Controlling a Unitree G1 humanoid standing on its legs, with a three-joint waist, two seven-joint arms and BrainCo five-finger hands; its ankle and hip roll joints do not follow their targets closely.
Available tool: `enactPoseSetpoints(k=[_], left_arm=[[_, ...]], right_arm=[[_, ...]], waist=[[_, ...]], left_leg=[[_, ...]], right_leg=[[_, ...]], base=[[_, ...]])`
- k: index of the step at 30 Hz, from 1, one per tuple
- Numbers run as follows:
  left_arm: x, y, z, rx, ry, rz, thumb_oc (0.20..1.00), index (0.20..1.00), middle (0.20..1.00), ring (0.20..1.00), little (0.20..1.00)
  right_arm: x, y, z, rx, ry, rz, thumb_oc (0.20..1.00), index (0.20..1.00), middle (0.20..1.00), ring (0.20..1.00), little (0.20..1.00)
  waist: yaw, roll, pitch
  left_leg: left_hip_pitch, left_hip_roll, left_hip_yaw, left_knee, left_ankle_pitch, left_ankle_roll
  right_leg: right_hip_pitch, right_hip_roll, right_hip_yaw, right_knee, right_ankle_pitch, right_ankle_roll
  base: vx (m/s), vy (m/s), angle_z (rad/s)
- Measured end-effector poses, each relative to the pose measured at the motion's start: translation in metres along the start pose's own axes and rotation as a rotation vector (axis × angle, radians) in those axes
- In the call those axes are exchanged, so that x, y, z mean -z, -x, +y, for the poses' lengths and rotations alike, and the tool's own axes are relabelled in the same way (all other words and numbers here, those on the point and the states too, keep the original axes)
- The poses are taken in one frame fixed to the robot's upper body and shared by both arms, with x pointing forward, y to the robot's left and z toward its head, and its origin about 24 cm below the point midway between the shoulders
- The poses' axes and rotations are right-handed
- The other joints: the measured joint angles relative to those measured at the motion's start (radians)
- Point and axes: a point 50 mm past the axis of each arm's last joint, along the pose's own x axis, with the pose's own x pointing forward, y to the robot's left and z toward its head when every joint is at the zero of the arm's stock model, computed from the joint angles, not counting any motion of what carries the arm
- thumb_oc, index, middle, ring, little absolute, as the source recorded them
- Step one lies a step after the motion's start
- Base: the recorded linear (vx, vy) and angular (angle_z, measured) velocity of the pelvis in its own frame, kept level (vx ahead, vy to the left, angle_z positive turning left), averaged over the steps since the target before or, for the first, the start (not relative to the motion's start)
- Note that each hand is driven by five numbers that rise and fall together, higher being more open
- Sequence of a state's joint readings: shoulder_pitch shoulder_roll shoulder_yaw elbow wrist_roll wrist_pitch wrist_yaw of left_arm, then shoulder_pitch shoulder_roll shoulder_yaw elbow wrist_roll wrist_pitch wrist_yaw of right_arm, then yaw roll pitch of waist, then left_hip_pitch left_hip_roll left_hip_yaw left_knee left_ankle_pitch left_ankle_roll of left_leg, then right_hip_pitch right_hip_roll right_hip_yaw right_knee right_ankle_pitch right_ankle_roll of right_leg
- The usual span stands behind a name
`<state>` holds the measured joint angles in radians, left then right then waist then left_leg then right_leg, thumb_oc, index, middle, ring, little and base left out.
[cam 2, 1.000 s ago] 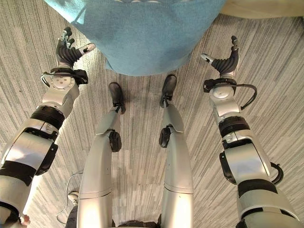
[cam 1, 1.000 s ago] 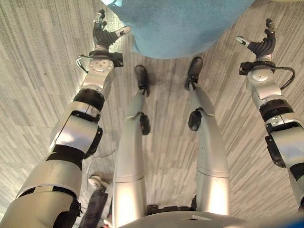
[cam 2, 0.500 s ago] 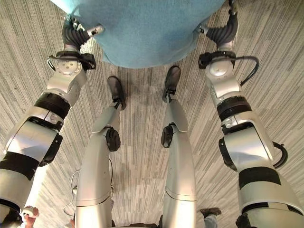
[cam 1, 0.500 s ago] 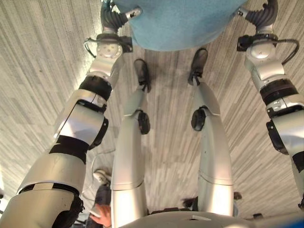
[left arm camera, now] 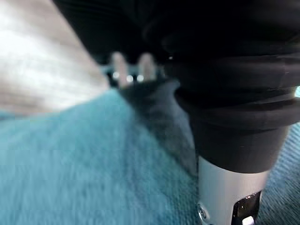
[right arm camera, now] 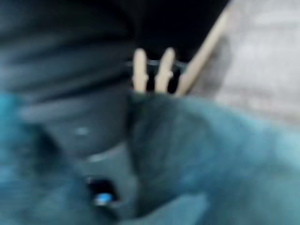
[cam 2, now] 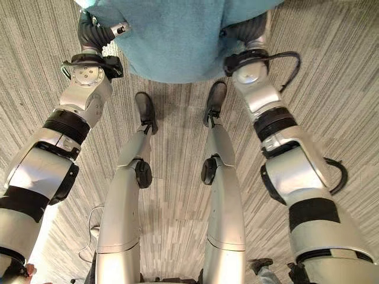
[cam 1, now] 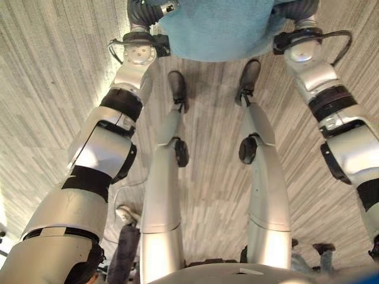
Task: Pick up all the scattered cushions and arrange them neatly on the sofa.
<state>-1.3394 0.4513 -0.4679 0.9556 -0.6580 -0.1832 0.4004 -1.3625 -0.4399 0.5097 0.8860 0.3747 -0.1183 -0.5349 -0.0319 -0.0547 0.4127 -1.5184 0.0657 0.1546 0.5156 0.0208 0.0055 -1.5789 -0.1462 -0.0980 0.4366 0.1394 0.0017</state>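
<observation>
The large teal cushion of soft, fuzzy fabric (cam 2: 177, 35) is lying on the grey striped carpet floor (cam 2: 331, 89), between the two hands and touching both. The left hand (cam 1: 145, 10) is pressing against the cushion's edge on the robot's left side, with its thumb lying on top of the fabric and its dark ribbed cover just outside the cushion. In the left wrist view the thumb (left arm camera: 232, 187) is resting on the teal surface while the silver fingers (left arm camera: 119, 70) are showing past the cushion's edge, so the fingers are reaching under or round the far side; how tightly they are closing cannot be told. The right hand (cam 2: 246, 29) is sitting against the opposite edge of the cushion, its dark cover partly overlapped by the teal fabric. In the right wrist view the fingers (right arm camera: 140, 70) of that hand are showing beyond a fold of the cushion (right arm camera: 211, 154), and whether they are curling round it or staying straight cannot be told. A person's shoe (cam 2: 259, 265) is showing on the carpet well behind the right hand, near the robot's right side.
</observation>
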Motion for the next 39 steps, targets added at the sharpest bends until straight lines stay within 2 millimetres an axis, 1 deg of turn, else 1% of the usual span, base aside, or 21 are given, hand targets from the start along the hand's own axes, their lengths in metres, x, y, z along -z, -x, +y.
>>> enactPoseSetpoints(k=[1, 2, 3, 5, 10, 12, 15, 16, 17, 18, 19, 20, 21, 24, 29, 32, 33, 34, 36, 37, 39], left_arm=[[-0.002, 0.000, 0.000, 0.001, 0.003, -0.006, 0.200, 0.200, 0.200, 0.200, 0.200], [-0.009, 0.000, 0.002, 0.009, 0.017, -0.035, 0.200, 0.200, 0.200, 0.200, 0.200], [-0.008, 0.001, 0.004, 0.011, 0.031, -0.035, 0.200, 0.200, 0.200, 0.200, 0.200], [-0.010, 0.003, 0.005, 0.024, 0.033, -0.051, 0.200, 0.200, 0.200, 0.200, 0.200], [-0.009, 0.006, 0.009, 0.041, 0.032, -0.065, 0.200, 0.200, 0.200, 0.200, 0.200], [-0.002, 0.012, 0.012, 0.052, 0.061, -0.054, 0.200, 0.200, 0.200, 0.200, 0.200], [0.033, 0.030, 0.018, 0.045, 0.088, 0.031, 0.200, 0.200, 0.200, 0.200, 0.200], [0.039, 0.036, 0.020, 0.049, 0.100, 0.034, 0.200, 0.200, 0.200, 0.200, 0.200], [0.038, 0.040, 0.020, 0.058, 0.122, 0.020, 0.200, 0.200, 0.200, 0.200, 0.200], [0.035, 0.042, 0.020, 0.061, 0.136, 0.007, 0.200, 0.200, 0.200, 0.200, 0.200], [0.039, 0.045, 0.022, 0.057, 0.143, 0.017, 0.200, 0.200, 0.200, 0.200, 0.200], [0.063, 0.059, 0.024, 0.056, 0.130, 0.084, 0.200, 0.200, 0.200, 0.200, 0.200], [0.096, 0.093, 0.026, 0.077, 0.125, 0.155, 0.200, 0.200, 0.200, 0.200, 0.200], [0.103, 0.113, 0.025, 0.102, 0.161, 0.152, 0.200, 0.200, 0.200, 0.200, 0.200], [0.139, 0.156, 0.035, 0.092, 0.168, 0.277, 0.200, 0.200, 0.200, 0.200, 0.200], [0.170, 0.202, 0.050, 0.091, 0.124, 0.415, 0.200, 0.200, 0.200, 0.200, 0.200], [0.182, 0.224, 0.056, 0.088, 0.108, 0.485, 0.200, 0.200, 0.200, 0.200, 0.200], [0.186, 0.233, 0.057, 0.091, 0.099, 0.509, 0.200, 0.200, 0.200, 0.200, 0.200], [0.188, 0.238, 0.059, 0.092, 0.083, 0.521, 0.200, 0.200, 0.200, 0.200, 0.200], [0.191, 0.243, 0.061, 0.096, 0.072, 0.542, 0.200, 0.200, 0.200, 0.200, 0.200], [0.193, 0.250, 0.063, 0.112, 0.072, 0.561, 0.200, 0.200, 0.200, 0.200, 0.200]], right_arm=[[-0.002, 0.001, 0.001, -0.005, -0.018, -0.005, 0.200, 0.200, 0.200, 0.200, 0.200], [-0.005, 0.002, 0.003, -0.013, -0.052, -0.013, 0.200, 0.200, 0.200, 0.200, 0.200], [-0.004, 0.002, 0.000, -0.010, -0.045, -0.014, 0.200, 0.200, 0.200, 0.200, 0.200], [-0.002, -0.001, -0.015, -0.010, -0.002, -0.031, 0.200, 0.200, 0.200, 0.200, 0.200], [-0.003, -0.002, -0.020, -0.048, 0.035, -0.054, 0.200, 0.200, 0.200, 0.200, 0.200], [-0.002, -0.001, -0.026, -0.071, 0.058, -0.066, 0.200, 0.200, 0.200, 0.200, 0.200], [0.025, 0.020, -0.019, -0.130, 0.075, -0.022, 0.200, 0.200, 0.200, 0.200, 0.200], [0.031, 0.024, -0.020, -0.131, 0.072, -0.011, 0.200, 0.200, 0.200, 0.200, 0.200], [0.031, 0.026, -0.024, -0.125, 0.047, -0.014, 0.200, 0.200, 0.200, 0.200, 0.200], [0.029, 0.027, -0.026, -0.122, 0.024, -0.019, 0.200, 0.200, 0.200, 0.200, 0.200], [0.034, 0.031, -0.024, -0.128, 0.006, -0.005, 0.200, 0.200, 0.200, 0.200, 0.200], [0.057, 0.049, -0.017, -0.155, -0.002, 0.065, 0.200, 0.200, 0.200, 0.200, 0.200], [0.095, 0.087, -0.015, -0.184, 0.000, 0.148, 0.200, 0.200, 0.200, 0.200, 0.200], [0.100, 0.106, -0.024, -0.173, -0.027, 0.146, 0.200, 0.200, 0.200, 0.200, 0.200], [0.126, 0.147, -0.023, -0.214, -0.042, 0.244, 0.200, 0.200, 0.200, 0.200, 0.200], [0.152, 0.188, -0.028, -0.265, -0.009, 0.358, 0.200, 0.200, 0.200, 0.200, 0.200], [0.162, 0.208, -0.029, -0.295, -0.002, 0.414, 0.200, 0.200, 0.200, 0.200, 0.200], [0.165, 0.214, -0.031, -0.307, -0.001, 0.432, 0.200, 0.200, 0.200, 0.200, 0.200], [0.169, 0.217, -0.034, -0.316, 0.025, 0.443, 0.200, 0.200, 0.200, 0.200, 0.200], [0.172, 0.223, -0.036, -0.328, 0.045, 0.456, 0.200, 0.200, 0.200, 0.200, 0.200], [0.176, 0.229, -0.043, -0.339, 0.063, 0.477, 0.200, 0.200, 0.200, 0.200, 0.200]], waist=[[0.000, 0.001, 0.000], [0.001, 0.001, 0.000], [0.007, 0.001, 0.000], [0.024, 0.005, 0.000], [0.025, 0.005, 0.000], [0.026, 0.018, 0.010], [0.022, 0.022, -0.004], [0.022, 0.025, -0.027], [0.025, 0.026, -0.022], [0.023, 0.023, 0.018], [0.023, 0.025, 0.087], [0.018, 0.026, 0.049], [0.017, 0.028, -0.152], [0.022, 0.028, -0.161], [0.026, 0.031, -0.160], [0.035, 0.047, -0.160], [0.036, 0.054, -0.164], [0.044, 0.069, -0.190], [0.052, 0.075, -0.192], [0.048, 0.084, -0.193], [0.052, 0.085, -0.197]], left_leg=[[0.002, 0.001, 0.000, -0.011, 0.006, -0.004], [0.004, 0.000, -0.002, -0.029, 0.019, -0.008], [0.008, 0.003, -0.001, -0.030, 0.020, -0.010], [0.017, 0.005, -0.002, -0.046, 0.030, -0.014], [0.023, 0.006, -0.002, -0.042, 0.033, -0.016], [0.053, 0.004, -0.005, -0.047, 0.038, -0.015], [0.157, -0.001, -0.007, -0.094, 0.050, -0.020], [0.159, -0.001, -0.013, -0.097, 0.050, -0.021], [0.182, -0.001, -0.014, -0.115, 0.056, -0.027], [0.247, -0.005, -0.015, -0.149, 0.076, -0.029], [0.373, -0.009, -0.018, -0.210, 0.091, -0.035], [0.453, -0.015, -0.033, -0.275, 0.103, -0.050], [0.443, -0.020, -0.055, -0.327, 0.110, -0.061], [0.576, -0.017, -0.074, -0.345, 0.105, -0.059], [0.809, -0.020, -0.091, -0.427, 0.102, -0.066], [1.002, -0.012, -0.117, -0.495, 0.104, -0.073], [1.100, -0.005, -0.128, -0.522, 0.102, -0.076], [1.136, -0.001, -0.141, -0.532, 0.096, -0.081], [1.178, 0.001, -0.151, -0.535, 0.099, -0.079], [1.210, 0.004, -0.174, -0.535, 0.099, -0.079], [1.260, 0.011, -0.198, -0.532, 0.091, -0.090]], right_leg=[[0.000, 0.001, -0.002, -0.006, 0.002, 0.000], [0.000, 0.005, -0.005, -0.017, 0.007, -0.001], [0.000, 0.007, -0.006, -0.015, 0.008, -0.002], [0.002, 0.008, -0.008, -0.014, 0.014, -0.012], [0.004, 0.007, -0.010, -0.005, 0.014, -0.013], [0.034, 0.005, -0.011, -0.003, 0.015, -0.016], [0.128, 0.005, -0.013, -0.022, 0.007, -0.005], [0.130, 0.004, -0.018, -0.021, -0.004, 0.004], [0.149, 0.004, -0.021, -0.024, -0.004, 0.002], [0.209, 0.002, -0.027, -0.041, 0.001, -0.007], [0.329, 0.004, -0.040, -0.081, 0.001, -0.014], [0.400, 0.006, -0.055, -0.116, -0.001, -0.009], [0.374, 0.008, -0.061, -0.120, -0.024, 0.014], [0.502, 0.007, -0.084, -0.106, -0.049, 0.021], [0.716, 0.005, -0.119, -0.119, -0.093, 0.019], [0.912, 0.012, -0.156, -0.152, -0.126, 0.020], [1.012, 0.021, -0.167, -0.178, -0.141, 0.022], [1.060, 0.022, -0.183, -0.185, -0.153, 0.028], [1.114, 0.025, -0.196, -0.198, -0.152, 0.027], [1.167, 0.028, -0.219, -0.214, -0.152, 0.027], [1.241, 0.034, -0.247, -0.234, -0.163, 0.023]], base=[[0.00, 0.000, 0.00], [0.00, 0.000, 0.00], [-0.01, -0.011, 0.03], [0.00, -0.007, 0.02], [0.00, -0.008, 0.00], [-0.03, -0.040, 0.04], [-0.04, -0.048, 0.04], [-0.05, -0.072, 0.06], [-0.04, -0.084, 0.08], [-0.02, -0.083, 0.11], [0.00, -0.077, 0.11], [0.03, -0.118, 0.11], [0.03, -0.108, 0.10], [0.02, -0.124, 0.06], [0.01, -0.057, 0.07], [0.09, -0.071, 0.22], [0.11, -0.101, 0.28], [0.09, -0.112, 0.25], [0.09, -0.112, 0.24], [0.07, -0.091, 0.42], [0.06, -0.092, 0.40]])
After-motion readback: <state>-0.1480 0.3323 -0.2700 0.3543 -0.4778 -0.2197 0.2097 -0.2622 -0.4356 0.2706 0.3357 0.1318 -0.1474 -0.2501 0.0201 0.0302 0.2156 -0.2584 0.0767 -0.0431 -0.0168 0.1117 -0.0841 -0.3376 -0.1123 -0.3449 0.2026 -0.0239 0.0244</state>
